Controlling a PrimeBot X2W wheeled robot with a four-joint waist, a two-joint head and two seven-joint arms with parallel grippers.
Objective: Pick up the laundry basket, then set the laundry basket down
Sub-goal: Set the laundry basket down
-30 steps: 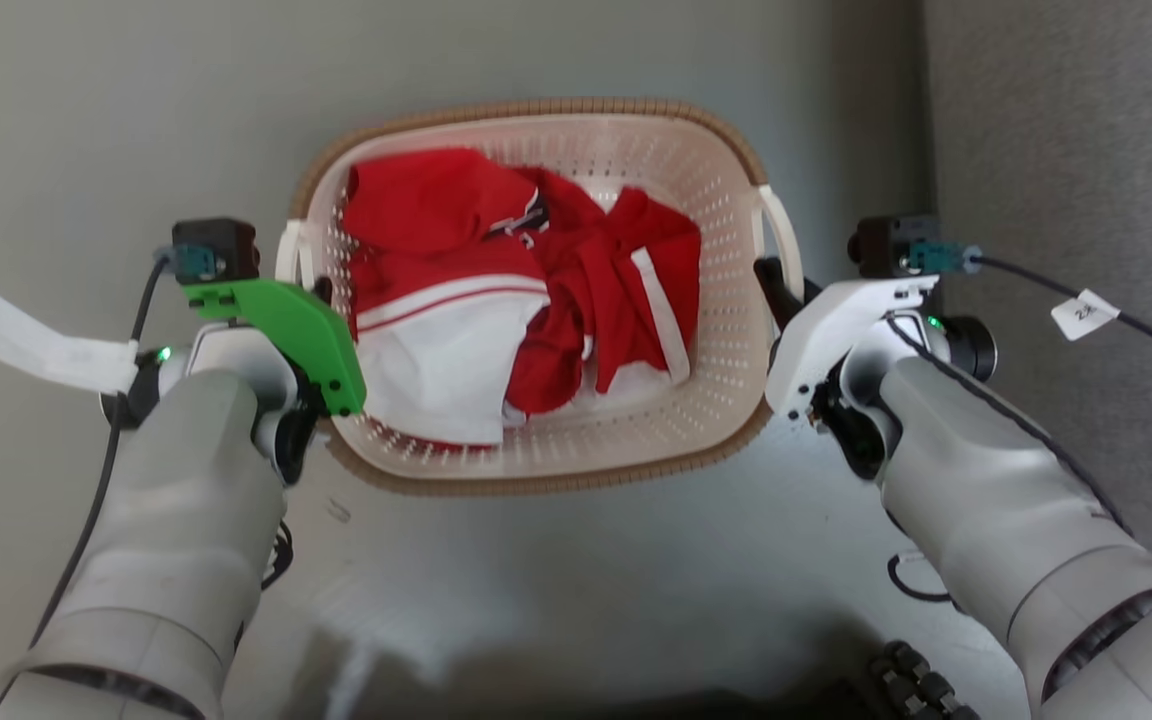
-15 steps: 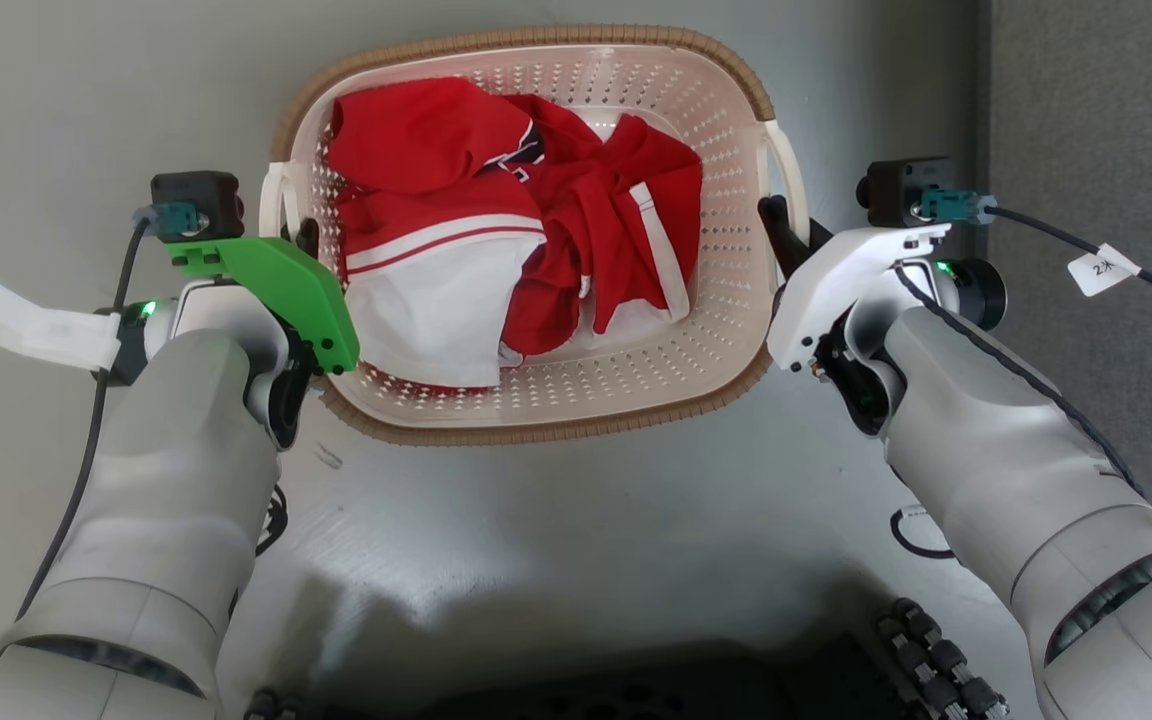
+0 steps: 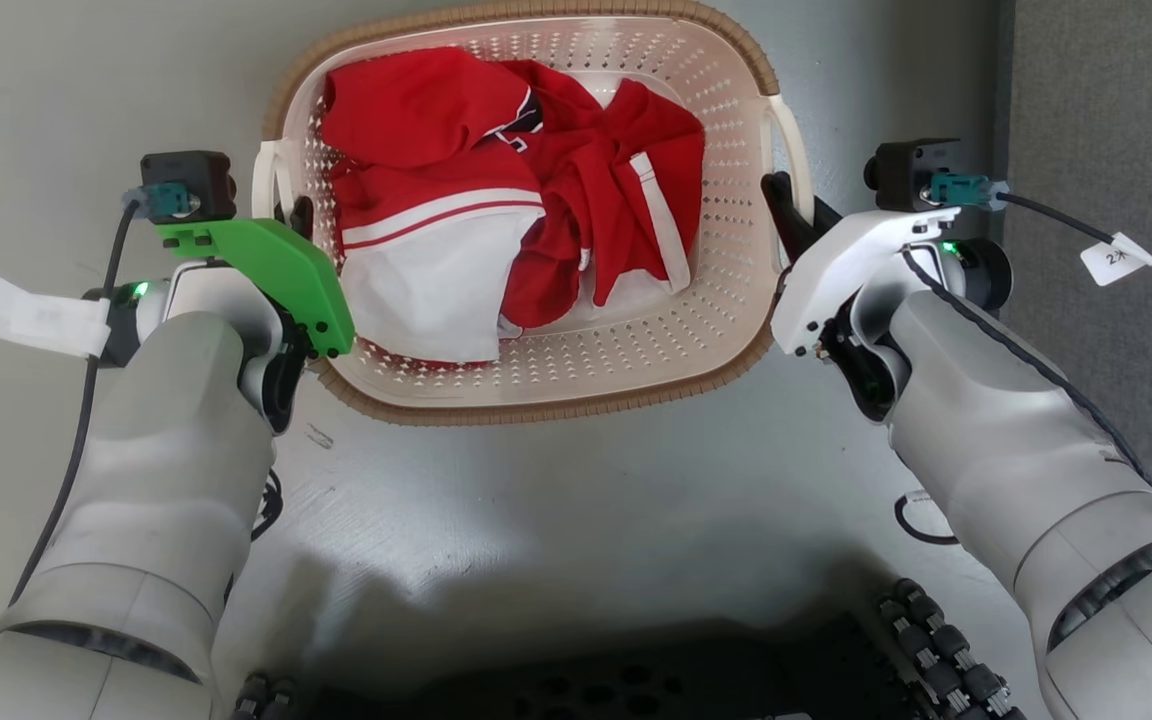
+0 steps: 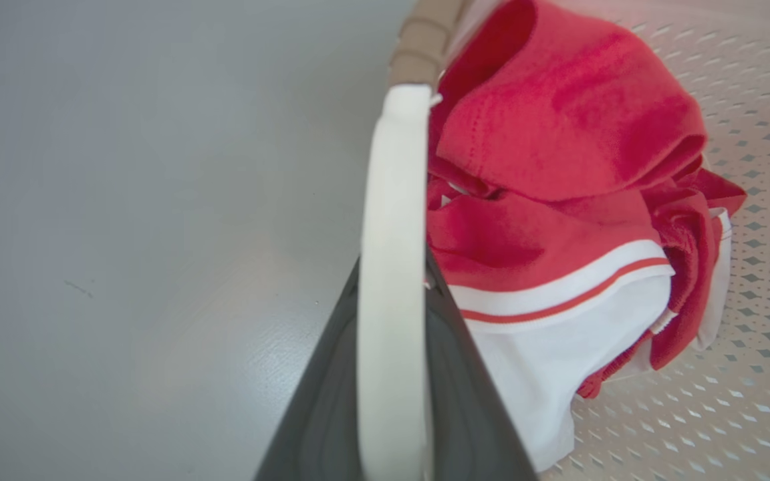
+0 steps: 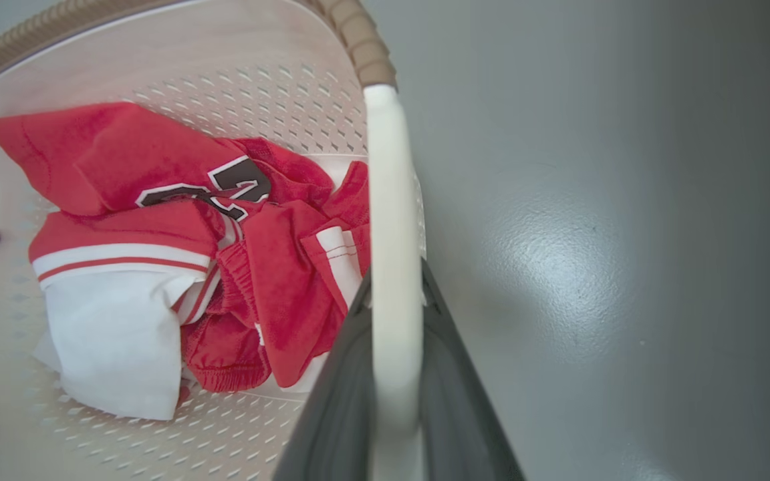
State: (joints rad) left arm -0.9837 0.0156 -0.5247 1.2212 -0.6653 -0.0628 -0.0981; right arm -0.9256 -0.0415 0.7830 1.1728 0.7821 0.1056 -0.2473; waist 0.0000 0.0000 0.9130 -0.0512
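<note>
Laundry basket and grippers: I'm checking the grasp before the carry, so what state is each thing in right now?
laundry basket: upright, loaded, held by both side handles; whether it is off the floor cannot be told.
left gripper: shut on the left handle.
right gripper: shut on the right handle.
clothes: crumpled, piled inside the basket.

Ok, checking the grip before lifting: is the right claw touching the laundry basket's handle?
Touching. The right wrist view shows the laundry basket's handle clamped between the right claw's two dark fingers, pressed against both.
</note>
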